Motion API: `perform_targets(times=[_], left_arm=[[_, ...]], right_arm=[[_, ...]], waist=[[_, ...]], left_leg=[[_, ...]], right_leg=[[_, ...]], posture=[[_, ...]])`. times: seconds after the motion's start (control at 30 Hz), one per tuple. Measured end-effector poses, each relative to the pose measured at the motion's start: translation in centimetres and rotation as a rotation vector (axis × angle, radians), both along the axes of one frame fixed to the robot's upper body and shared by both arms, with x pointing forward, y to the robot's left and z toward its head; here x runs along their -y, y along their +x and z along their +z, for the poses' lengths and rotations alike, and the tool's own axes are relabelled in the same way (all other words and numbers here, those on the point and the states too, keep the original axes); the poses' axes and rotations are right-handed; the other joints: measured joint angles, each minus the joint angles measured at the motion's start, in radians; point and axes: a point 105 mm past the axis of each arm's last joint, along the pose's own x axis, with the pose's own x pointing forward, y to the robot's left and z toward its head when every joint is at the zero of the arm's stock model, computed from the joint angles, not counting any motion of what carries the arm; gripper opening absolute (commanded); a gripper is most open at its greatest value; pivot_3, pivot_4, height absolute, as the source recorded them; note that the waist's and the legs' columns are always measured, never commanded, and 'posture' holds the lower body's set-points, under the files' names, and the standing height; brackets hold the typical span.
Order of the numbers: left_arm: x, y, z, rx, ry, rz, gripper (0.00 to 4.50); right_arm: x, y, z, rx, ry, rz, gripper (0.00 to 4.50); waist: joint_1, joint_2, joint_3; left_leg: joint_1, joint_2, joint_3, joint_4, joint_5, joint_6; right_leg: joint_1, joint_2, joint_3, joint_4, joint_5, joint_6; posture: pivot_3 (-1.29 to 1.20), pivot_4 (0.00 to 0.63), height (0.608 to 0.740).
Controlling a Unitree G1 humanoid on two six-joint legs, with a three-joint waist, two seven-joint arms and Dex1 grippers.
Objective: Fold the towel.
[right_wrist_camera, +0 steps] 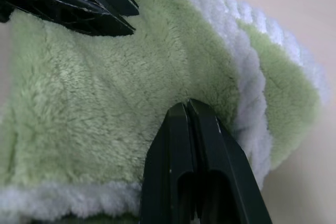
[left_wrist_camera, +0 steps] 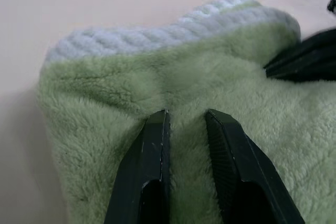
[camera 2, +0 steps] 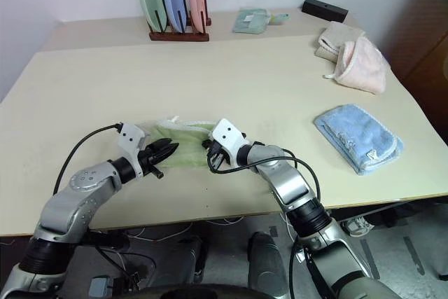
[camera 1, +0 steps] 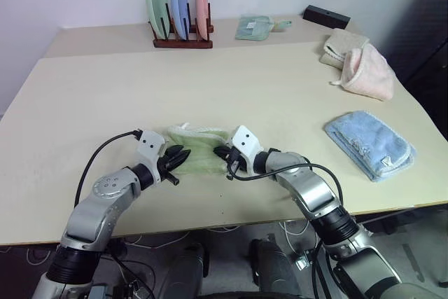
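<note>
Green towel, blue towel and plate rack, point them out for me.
Green towel (camera 1: 199,150), left eye view, middle of the cloth.
Blue towel (camera 1: 367,143), left eye view, its top.
Plate rack (camera 1: 182,43), left eye view, wooden base.

Towel (camera 1: 199,150) ends hidden under both grippers, embroidered mark perhaps folded out of sight

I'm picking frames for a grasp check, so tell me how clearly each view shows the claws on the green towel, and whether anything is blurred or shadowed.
Left eye view: even light, left claw and right claw small against the towel. Left wrist view: near fingers soft, towel pile crisp, a soft shadow on the table beside the towel. Right wrist view: fingers pressed together, sharp on the pile, no glare.
</note>
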Motion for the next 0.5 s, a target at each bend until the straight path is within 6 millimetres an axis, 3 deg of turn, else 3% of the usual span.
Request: perform_targets(times=[0.13,0.23,0.37,0.47,0.5], left_arm=[[-0.3,-0.2,0.2,0.009,-0.051,0.023,1.11],[-1.3,-0.3,1.6,0.011,-0.171,0.084,1.04],[-5.9,-0.2,5.1,0.071,-0.261,0.243,2.36],[-8.1,-0.6,5.0,0.036,-0.250,0.323,3.90],[-8.1,-0.7,4.3,-0.010,-0.269,0.330,4.43]], right_arm=[[0.4,-0.2,0.2,0.021,0.007,-0.002,0.01],[1.8,-0.4,0.9,0.045,-0.010,0.011,0.88],[4.2,-1.0,3.7,0.101,-0.021,0.043,2.83],[4.8,-1.7,5.5,0.140,-0.019,0.085,4.34],[4.6,-1.9,5.6,0.142,-0.016,0.100,4.50]], waist=[[0.001,0.000,0.000],[0.002,0.000,0.001],[-0.001,-0.001,0.001],[-0.002,-0.001,0.001],[-0.001,-0.001,0.001]], left_leg=[[0.000,0.000,0.000,0.000,0.000,0.000],[-0.002,0.001,-0.002,0.001,0.000,0.000],[-0.001,0.001,-0.002,0.000,0.000,0.000],[-0.001,0.001,-0.001,0.000,0.000,0.000],[-0.001,0.001,-0.001,0.001,0.000,0.000]], right_leg=[[0.000,0.000,0.000,0.000,0.000,0.000],[0.000,0.000,-0.001,0.000,0.000,0.000],[-0.001,0.000,-0.001,0.000,0.000,0.000],[-0.001,0.000,-0.001,0.000,0.000,0.000],[0.000,0.000,-0.001,0.000,0.000,0.000]], posture=[[0.00,0.150,0.740],[0.00,0.150,0.740],[0.00,0.150,0.740],[0.00,0.150,0.740],[0.00,0.150,0.740]])
